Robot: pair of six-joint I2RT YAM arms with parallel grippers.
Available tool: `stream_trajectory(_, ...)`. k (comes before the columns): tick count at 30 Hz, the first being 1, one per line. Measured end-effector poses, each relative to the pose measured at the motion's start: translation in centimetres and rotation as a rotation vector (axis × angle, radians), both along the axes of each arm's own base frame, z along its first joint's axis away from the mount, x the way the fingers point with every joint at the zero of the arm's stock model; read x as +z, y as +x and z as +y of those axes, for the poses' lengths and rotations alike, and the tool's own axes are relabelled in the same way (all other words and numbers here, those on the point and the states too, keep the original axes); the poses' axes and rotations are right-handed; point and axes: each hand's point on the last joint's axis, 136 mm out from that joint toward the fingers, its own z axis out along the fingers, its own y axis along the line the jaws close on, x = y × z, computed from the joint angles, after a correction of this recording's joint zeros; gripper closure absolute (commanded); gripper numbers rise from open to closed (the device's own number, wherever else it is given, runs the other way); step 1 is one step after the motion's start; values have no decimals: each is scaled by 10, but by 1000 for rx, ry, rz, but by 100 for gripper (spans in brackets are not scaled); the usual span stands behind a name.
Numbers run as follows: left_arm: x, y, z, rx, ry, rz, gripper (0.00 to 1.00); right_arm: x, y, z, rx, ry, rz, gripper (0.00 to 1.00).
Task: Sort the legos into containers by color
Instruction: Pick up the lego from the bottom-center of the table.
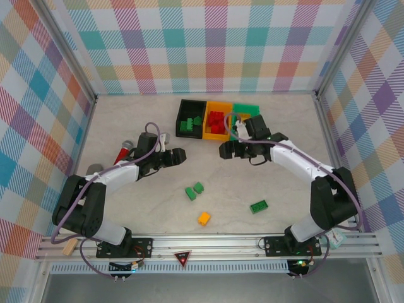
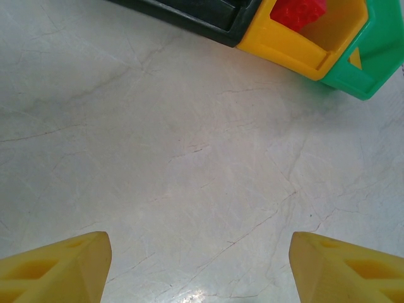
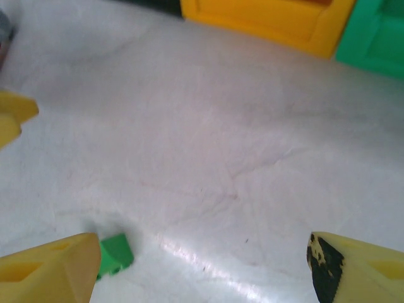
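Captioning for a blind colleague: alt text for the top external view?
The left arm and right arm extend over a table near three joined bins, black, orange and green. Three green bricks and an orange brick lie loose.

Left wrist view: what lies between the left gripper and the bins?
Bare table: nothing sits between the left gripper and the bins there. The top view agrees.

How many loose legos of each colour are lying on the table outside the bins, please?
Green legos: 3
Orange lego: 1
Total: 4
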Motion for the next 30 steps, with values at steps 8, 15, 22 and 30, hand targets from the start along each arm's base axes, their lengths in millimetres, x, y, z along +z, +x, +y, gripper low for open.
stream_trajectory(8, -1, -1, 0, 1, 2, 3, 25, -6, -63, 34, 206, -107, 6, 15)
stream_trajectory(15, -2, -1, 1, 2, 2, 3, 25, -22, -120, 61, 393, -212, 3, 15)
stream_trajectory(22, -2, -1, 1, 2, 3, 3, 25, -53, -162, 80, 526, -316, 36, 15)
stream_trajectory(30, -2, 0, 2, 7, 7, 2, 25, -70, -208, 95, 643, -395, 30, 15)
